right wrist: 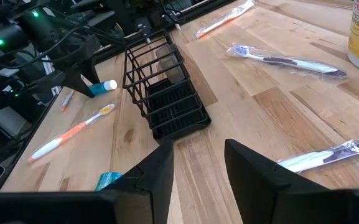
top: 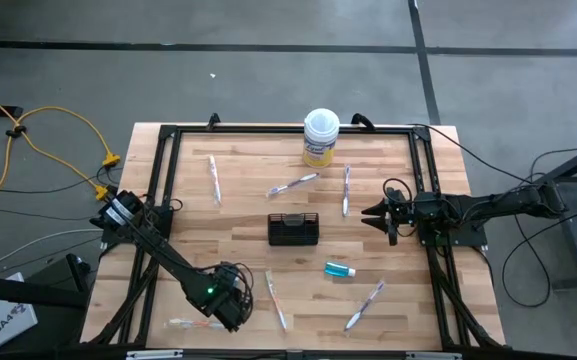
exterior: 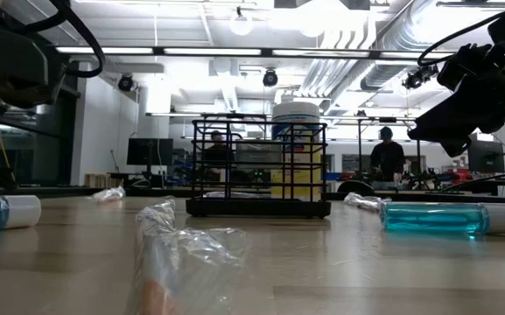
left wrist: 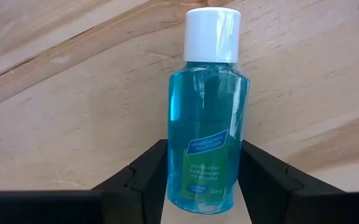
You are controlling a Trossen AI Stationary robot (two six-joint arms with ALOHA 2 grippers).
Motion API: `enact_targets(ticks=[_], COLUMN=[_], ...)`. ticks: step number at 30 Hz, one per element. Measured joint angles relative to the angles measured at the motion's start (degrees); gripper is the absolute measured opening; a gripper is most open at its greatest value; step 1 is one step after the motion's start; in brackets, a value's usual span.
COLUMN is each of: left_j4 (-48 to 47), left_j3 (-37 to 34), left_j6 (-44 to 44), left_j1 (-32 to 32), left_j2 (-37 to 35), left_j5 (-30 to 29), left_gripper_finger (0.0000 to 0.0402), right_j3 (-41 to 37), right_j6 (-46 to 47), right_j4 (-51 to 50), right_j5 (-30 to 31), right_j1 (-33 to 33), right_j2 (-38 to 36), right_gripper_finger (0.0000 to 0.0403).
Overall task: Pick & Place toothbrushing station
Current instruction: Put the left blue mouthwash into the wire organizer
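A teal bottle (left wrist: 207, 106) with a white cap lies on its side on the wooden table near the front left, also seen in the low view (exterior: 3, 213). My left gripper (left wrist: 204, 146) stands over it, pointing down, shut on its body. A second teal bottle (top: 340, 269) lies right of centre. The black wire holder (top: 293, 228) stands on its base mid-table. Slim wrapped toothbrushes (top: 293, 184) lie flat, scattered around it. My right gripper (right wrist: 199, 155) hangs open at the right edge with nothing between its fingers. My left gripper has the bottle's lower body (left wrist: 176, 168), the end away from the cap, between its two fingers (left wrist: 145, 177), one against each side. The fingers come from above, pointing down, and lie across the bottle. The bottle lies flat on the table.
A yellow round tub (top: 320, 138) with a white lid stands at the far edge behind the holder. A black frame (top: 163, 160) runs around the tabletop. A crumpled clear wrapper (exterior: 178, 254) with a toothbrush lies near the front edge. People stand in the room beyond.
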Motion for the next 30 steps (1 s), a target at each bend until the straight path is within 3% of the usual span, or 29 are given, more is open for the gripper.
enact_targets(ticks=[30], left_j4=[0.21], left_j3=[-0.15], left_j6=[-0.01], left_j1=[-0.47], left_j2=[-1.02], left_j5=[-2.28], left_gripper_finger=[0.0142], right_j3=[-0.01], right_j6=[0.0], right_j4=[0.0], right_j5=[0.0], right_j1=[0.01], right_j2=[0.0], right_gripper_finger=[0.0135])
